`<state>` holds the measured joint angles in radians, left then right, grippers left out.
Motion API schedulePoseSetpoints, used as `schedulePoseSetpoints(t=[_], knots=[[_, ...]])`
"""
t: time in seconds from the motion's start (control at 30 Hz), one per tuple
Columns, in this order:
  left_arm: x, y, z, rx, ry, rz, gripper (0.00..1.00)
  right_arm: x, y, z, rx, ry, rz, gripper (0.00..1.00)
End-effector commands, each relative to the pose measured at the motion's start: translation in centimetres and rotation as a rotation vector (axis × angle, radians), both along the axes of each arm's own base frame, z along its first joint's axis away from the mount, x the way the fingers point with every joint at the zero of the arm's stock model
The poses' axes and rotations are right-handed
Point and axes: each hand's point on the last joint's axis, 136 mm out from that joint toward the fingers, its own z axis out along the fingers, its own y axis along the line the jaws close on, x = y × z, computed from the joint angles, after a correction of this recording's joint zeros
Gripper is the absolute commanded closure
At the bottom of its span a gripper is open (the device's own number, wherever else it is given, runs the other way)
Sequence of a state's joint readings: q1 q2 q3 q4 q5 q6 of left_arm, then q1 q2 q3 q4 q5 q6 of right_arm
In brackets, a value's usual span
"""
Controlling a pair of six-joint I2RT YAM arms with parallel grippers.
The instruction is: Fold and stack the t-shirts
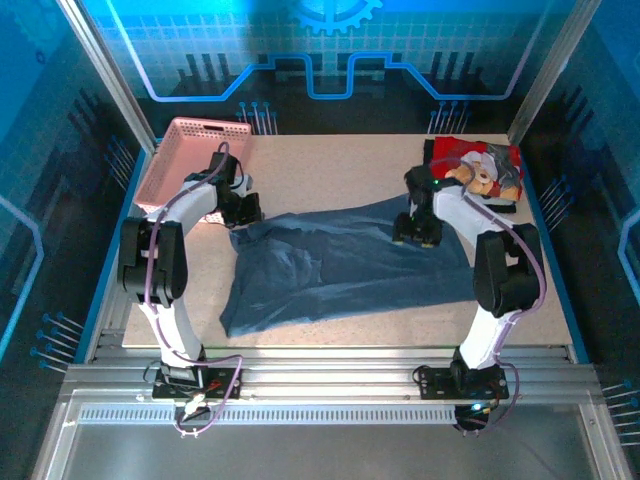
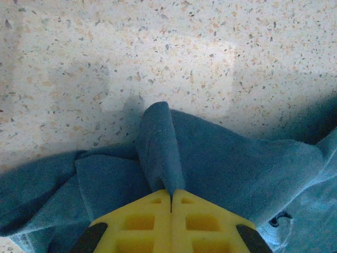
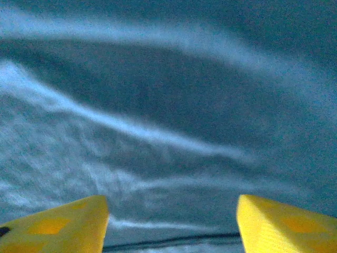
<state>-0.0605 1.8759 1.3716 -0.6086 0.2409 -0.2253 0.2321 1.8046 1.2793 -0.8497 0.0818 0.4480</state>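
A slate-blue t-shirt lies spread and wrinkled across the middle of the table. My left gripper is shut on a pinched fold of it at the shirt's far left corner, yellow fingers pressed together. My right gripper stands open just over the shirt's far right edge, its fingers wide apart above creased blue cloth with nothing between them. The red and black t-shirt with the teddy-bear print lies folded at the far right corner, behind the right arm.
A pink lattice basket stands at the far left corner, just behind the left arm. Bare speckled tabletop runs along the back between basket and red shirt. A metal rail borders the near edge.
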Motion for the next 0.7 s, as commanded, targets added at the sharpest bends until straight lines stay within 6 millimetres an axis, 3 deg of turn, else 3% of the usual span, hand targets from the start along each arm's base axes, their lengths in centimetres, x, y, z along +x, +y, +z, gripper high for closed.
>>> schedulePoseSetpoints(t=[0.0, 0.23, 0.43, 0.67], knots=[[-1.1, 0.9, 1.2, 0.015, -0.008, -0.01, 1.0, -3.0, 2.4, -2.0, 0.08, 0.068, -0.068, 0.37], [-1.8, 2.7, 1.6, 0.037, -0.009, 0.009, 1.0, -7.0, 6.8, -3.6, 0.107, 0.184, -0.035, 0.43], [-1.7, 3.6, 1.7, 0.072, -0.012, -0.015, 1.0, -10.7, 9.0, -3.9, 0.144, 0.288, -0.043, 0.47], [-0.7, 3.5, 1.3, 0.074, -0.013, -0.041, 1.0, -12.2, 12.2, -2.5, 0.216, 0.328, -0.029, 0.48]])
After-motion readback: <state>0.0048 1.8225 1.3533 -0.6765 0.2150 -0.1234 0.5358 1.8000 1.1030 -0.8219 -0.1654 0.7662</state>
